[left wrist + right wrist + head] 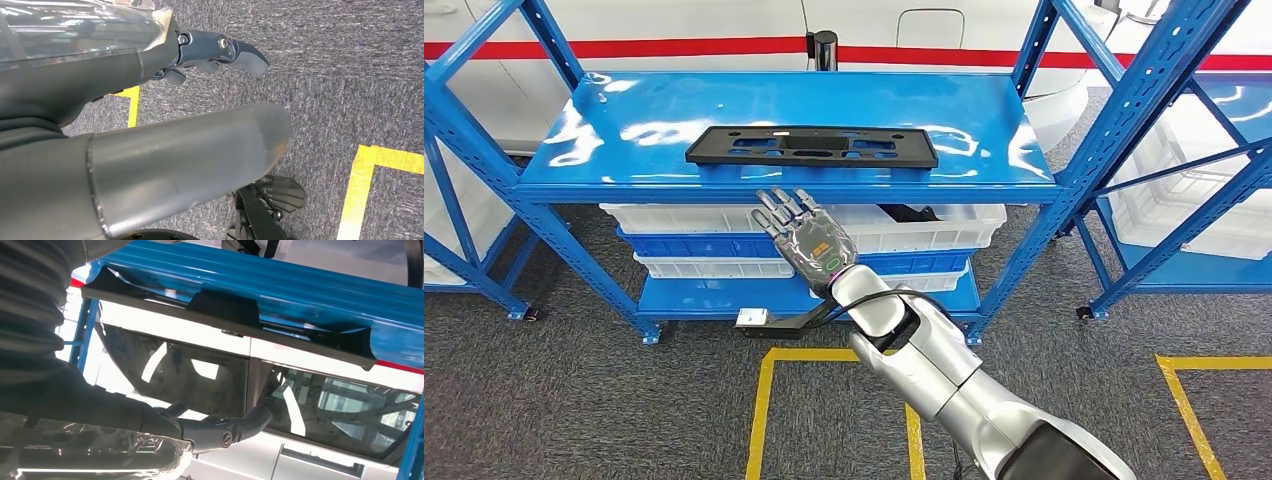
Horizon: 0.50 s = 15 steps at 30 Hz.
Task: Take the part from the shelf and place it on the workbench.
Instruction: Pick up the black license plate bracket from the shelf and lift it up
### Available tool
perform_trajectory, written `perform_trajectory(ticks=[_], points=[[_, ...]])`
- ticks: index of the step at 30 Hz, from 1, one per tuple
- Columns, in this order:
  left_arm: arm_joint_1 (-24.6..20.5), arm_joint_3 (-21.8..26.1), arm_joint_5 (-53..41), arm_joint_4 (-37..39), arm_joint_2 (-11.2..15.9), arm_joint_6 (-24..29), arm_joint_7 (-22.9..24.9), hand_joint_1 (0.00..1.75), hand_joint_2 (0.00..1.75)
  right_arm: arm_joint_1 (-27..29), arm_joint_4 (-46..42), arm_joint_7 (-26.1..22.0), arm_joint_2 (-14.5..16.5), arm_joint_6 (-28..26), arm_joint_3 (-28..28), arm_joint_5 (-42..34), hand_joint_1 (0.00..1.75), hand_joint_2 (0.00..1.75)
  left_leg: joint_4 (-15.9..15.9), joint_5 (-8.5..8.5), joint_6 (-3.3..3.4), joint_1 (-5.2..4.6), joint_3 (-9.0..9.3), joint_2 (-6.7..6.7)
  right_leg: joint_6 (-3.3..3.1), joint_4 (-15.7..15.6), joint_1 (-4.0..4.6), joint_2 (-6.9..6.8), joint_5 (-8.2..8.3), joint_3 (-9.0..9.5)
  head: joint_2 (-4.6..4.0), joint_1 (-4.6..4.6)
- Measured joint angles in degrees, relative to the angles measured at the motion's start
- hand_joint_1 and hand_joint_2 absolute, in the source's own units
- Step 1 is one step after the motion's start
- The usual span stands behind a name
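Right now the black part lies flat on the top board of the blue shelf, near its front edge. Just below and in front of that edge, the right hand is raised with its fingers stretched out and apart, holding nothing and not touching the part. Under the top board sit white and blue bins, stacked. Meanwhile the left hand hangs over grey carpet with yellow tape lines, its fingers loosely extended and empty.

Blue shelf: black part flat on top, near front edge.
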Motion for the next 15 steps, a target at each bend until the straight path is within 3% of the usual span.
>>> perform_trajectory(ticks=[15], points=[[0.0, 0.1, -0.5, 0.0, 0.0, 0.3, -0.3, 0.00, 0.00, 0.0, 1.0, 1.8, -0.1, -0.7, 1.1, 2.0, 0.00, 1.75, 0.0, 0.00, 0.00, 0.00, 0.00, 0.00, 0.00, 0.0, 0.00, 0.00, 0.00, 0.00, 0.00, 0.00]])
